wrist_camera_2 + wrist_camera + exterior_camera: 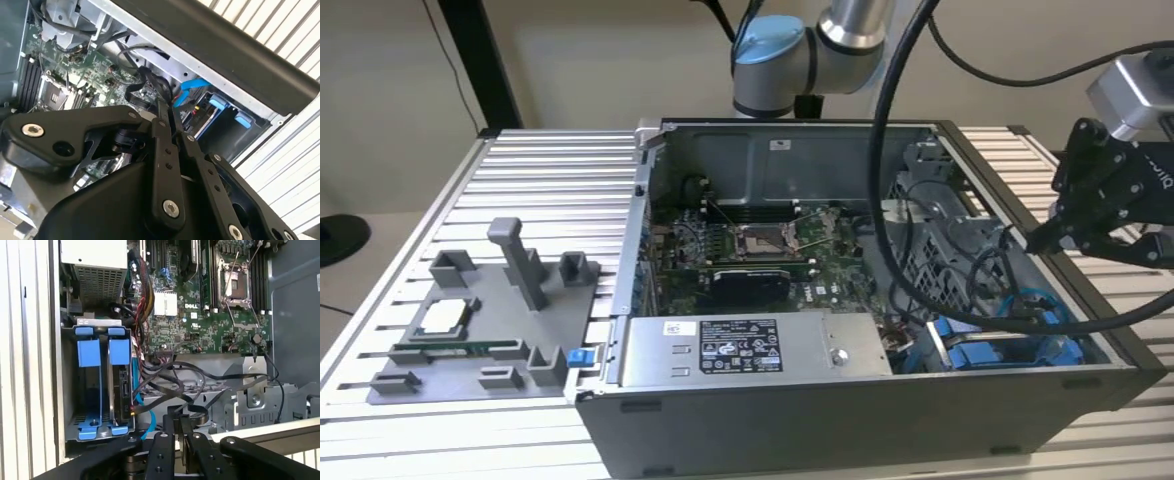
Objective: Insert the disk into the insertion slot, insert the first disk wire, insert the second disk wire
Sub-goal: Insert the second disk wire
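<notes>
Black gripper (178,420) pinched closed, a black cable held, near case edge (270,427); disk (120,390) seated in insertion slot (68,390), cables (165,385) just beside.

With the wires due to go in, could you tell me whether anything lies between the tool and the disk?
Yes: loose black cables loop between the tool and the disk, which sits in the insertion slot.

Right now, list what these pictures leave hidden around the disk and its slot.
1. Exterior view: black cables cross the insertion slot; what it holds cannot be read.
2. First wrist view: the disk stands edge-on in shadow; how deep it sits is unclear.
3. Second wrist view: the pincer covers the lower end of the blue cable; what it plugs into is hidden.
</notes>
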You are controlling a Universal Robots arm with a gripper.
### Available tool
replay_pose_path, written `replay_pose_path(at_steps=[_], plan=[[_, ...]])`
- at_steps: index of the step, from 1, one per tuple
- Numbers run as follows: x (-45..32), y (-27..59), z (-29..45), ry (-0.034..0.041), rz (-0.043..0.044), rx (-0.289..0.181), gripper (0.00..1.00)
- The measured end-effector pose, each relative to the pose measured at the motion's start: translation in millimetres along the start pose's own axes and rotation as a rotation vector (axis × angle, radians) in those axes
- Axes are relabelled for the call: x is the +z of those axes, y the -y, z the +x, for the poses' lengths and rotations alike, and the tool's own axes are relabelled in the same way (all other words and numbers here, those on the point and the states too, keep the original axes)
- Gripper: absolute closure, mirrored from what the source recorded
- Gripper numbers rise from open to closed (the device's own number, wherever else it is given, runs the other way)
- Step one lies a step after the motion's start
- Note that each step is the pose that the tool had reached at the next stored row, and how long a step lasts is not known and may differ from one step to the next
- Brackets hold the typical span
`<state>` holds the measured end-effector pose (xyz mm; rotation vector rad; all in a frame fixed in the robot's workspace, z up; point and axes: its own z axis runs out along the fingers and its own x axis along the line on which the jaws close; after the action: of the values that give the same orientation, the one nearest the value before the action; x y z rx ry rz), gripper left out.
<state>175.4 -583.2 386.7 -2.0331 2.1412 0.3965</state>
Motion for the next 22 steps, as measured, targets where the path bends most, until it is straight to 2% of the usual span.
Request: replay_pose_path(at_steps=[6, 13, 17, 19, 21, 22], plan=[[-5.0, -14.0, -0.9, -0.0006, 0.0106, -0.003, 1.0], [-19.6, -27.5, -4.8, -0.0002, 0.0219, -0.007, 1.0], [-20.3, -37.6, -4.4, 0.0002, 0.0341, -0.011, 1.0], [-20.0, -42.0, -3.9, -0.0054, 0.0388, -0.012, 1.0], [-19.2, -44.6, -3.5, -0.0183, 0.0417, -0.013, 1.0], [-18.4, -45.6, -3.2, -0.0212, 0.0426, -0.013, 1.0]])
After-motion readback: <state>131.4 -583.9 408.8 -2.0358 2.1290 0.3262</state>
